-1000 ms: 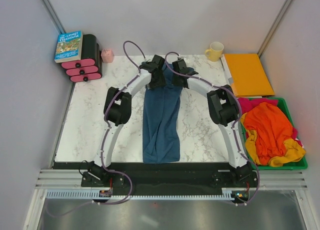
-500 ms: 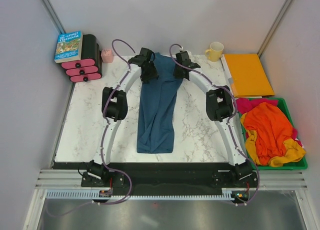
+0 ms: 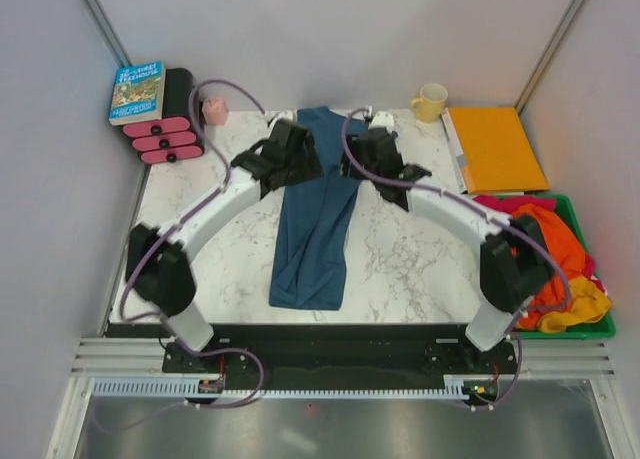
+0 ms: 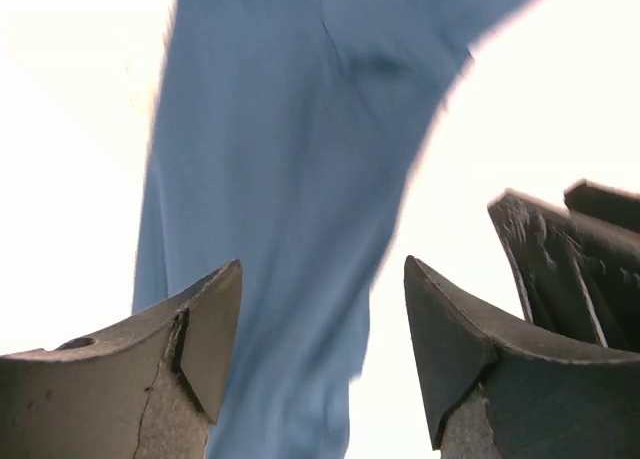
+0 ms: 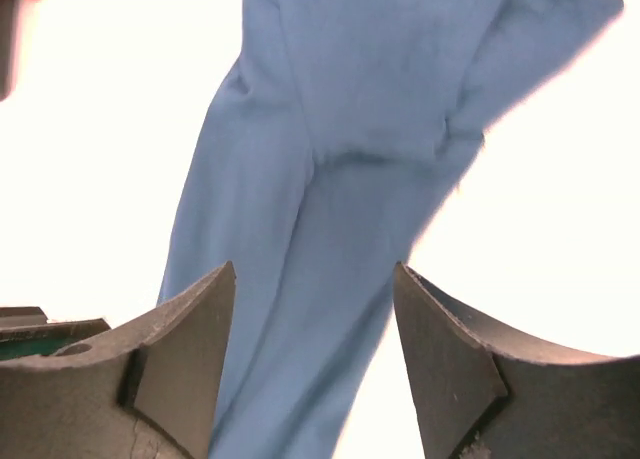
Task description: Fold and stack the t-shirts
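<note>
The blue t-shirt (image 3: 310, 229) lies on the desk (image 3: 420, 259) as a long, narrow strip. Its wider far end reaches the far edge at the middle, and its near end lies close to the near edge, slanted a little to the left. The cloth lies flat, with a few soft creases.

Both arms reach in over the far half of the shirt, one on each side. The left gripper (image 4: 322, 269) hangs above the cloth with its jaws spread wide and nothing between them. The right gripper (image 5: 315, 269) is the same: jaws well apart, holding nothing, with the blue cloth in view below the gap. Neither has hold of the shirt.

Off the right edge of the desk stands a green bin (image 3: 565, 329). In it are a crumpled orange shirt (image 3: 555, 244), a yellow one (image 3: 585, 301) at the near right and a pink one (image 3: 490, 203) at the far left, partly hidden by the right arm.

An orange folder (image 3: 495, 149) lies far right, with a yellow mug (image 3: 430, 102) just to its left. A book (image 3: 137, 92) rests at the far left corner.
</note>
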### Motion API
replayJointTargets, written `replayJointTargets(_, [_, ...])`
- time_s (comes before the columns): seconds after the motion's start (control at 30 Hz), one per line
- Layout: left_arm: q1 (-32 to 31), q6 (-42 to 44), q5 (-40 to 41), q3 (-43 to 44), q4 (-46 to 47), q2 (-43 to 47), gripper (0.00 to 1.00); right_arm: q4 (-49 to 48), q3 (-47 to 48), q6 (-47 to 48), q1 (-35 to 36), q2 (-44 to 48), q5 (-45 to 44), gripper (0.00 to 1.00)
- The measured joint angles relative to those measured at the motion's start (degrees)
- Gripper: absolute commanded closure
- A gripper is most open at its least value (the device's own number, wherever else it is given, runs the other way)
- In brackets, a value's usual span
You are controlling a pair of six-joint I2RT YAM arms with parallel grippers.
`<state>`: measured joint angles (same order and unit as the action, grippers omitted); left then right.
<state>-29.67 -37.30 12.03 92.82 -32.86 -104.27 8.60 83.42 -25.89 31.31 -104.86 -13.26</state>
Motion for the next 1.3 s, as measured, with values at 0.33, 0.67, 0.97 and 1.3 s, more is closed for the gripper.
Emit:
replayJointTargets(0.33, [-9.4, -9.1, 9.1, -46.7, 5.6, 31.2, 0.29, -3.5, -39.0, -8.8, 26.7, 21.2, -17.8, 0.35])
replayJointTargets(0.67, [-14.8, -13.8, 13.6, -52.9, 7.6, 36.7, 0.29, 0.1, -35.2, -10.8, 27.4, 18.2, -27.5, 0.38])
replayJointTargets(0.97, [-14.8, -14.5, 14.0, -51.8, 7.8, 25.9, 0.28, -0.6, -19.4, -5.6, 16.3, 7.4, -23.3, 0.40])
replayJointTargets(1.3, [-14.8, -14.5, 13.5, -50.6, 9.6, 21.4, 0.28, -0.5, -22.2, -5.3, 16.1, 3.5, -18.1, 0.42])
